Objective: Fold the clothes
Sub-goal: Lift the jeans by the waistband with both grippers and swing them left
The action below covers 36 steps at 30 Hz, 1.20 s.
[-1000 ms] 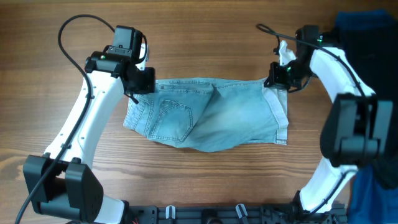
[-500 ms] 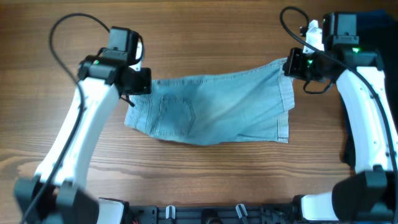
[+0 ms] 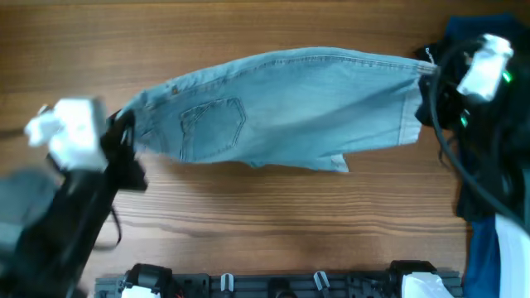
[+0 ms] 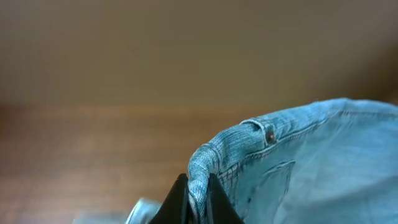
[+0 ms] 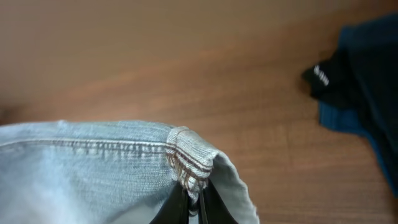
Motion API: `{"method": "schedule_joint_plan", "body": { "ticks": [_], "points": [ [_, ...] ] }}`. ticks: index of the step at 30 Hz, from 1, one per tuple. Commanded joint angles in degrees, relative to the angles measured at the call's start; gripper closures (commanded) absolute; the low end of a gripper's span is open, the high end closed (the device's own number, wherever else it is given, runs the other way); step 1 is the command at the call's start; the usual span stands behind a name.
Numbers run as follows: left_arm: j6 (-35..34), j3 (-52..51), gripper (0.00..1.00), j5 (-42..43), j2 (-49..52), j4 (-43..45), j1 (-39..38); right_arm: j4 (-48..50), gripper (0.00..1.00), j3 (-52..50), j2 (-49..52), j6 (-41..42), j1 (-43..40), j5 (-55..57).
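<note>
The left gripper [image 4: 198, 200] has its jaws pinched together on the waistband corner of the light blue faded denim shorts [image 3: 290, 99], the thick stitched hem bunched up between the black fingers. The right gripper [image 5: 193, 202] is likewise clamped tight on a frayed cuffed hem corner. The shorts hang above the brown wood-grain table [image 3: 248, 219], pulled into a long band from 9 o'clock to 3 o'clock, with one stitched back pocket [image 3: 211, 128] facing up. At 2 o'clock lie a crumpled dark blue cloth [image 5: 370, 93] and a black garment with a small white logo [image 5: 323, 78]. Half a second ago the shorts lay slack and wrinkled on the table; now they are raised and drawn out much wider, and both arms have risen nearer the overhead camera and are blurred.
</note>
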Motion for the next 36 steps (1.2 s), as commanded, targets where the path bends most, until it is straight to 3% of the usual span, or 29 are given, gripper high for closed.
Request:
{"method": "schedule_joint_plan", "body": {
  "ticks": [1,7,14,23,28,31,36],
  "points": [
    [0.3,7.3,0.96,2.5,-6.2,1.4,0.1,0.2,0.96,3.2,-6.8,1.6,0.0,1.9],
    [0.3,17.9,0.96,1.0,-7.0,-1.8,0.1,-2.0,0.96,9.7,-11.9,2.8,0.0,1.9],
    [0.3,18.8,0.96,-5.2,-4.8,-2.7,0.1,-1.9,0.96,12.1,-9.8,2.8,0.0,1.9],
    [7.0,18.8,0.96,-23.4,16.7,0.4,0.3,6.8,0.96,12.0,10.3,2.6,0.1,-11.1],
    [7.8,18.8,0.96,-24.1,30.6,6.2,0.8,13.3,0.96,12.0,20.5,2.6,0.1,-16.3],
    [7.8,18.8,0.96,-23.5,32.5,9.1,-1.6,14.1,0.96,12.2,19.9,-0.5,0.0,-16.3],
    [10.8,21.8,0.96,-23.5,27.5,10.2,-9.2,12.5,0.96,12.3,12.1,-0.2,-2.0,-13.1]
  ]
}}
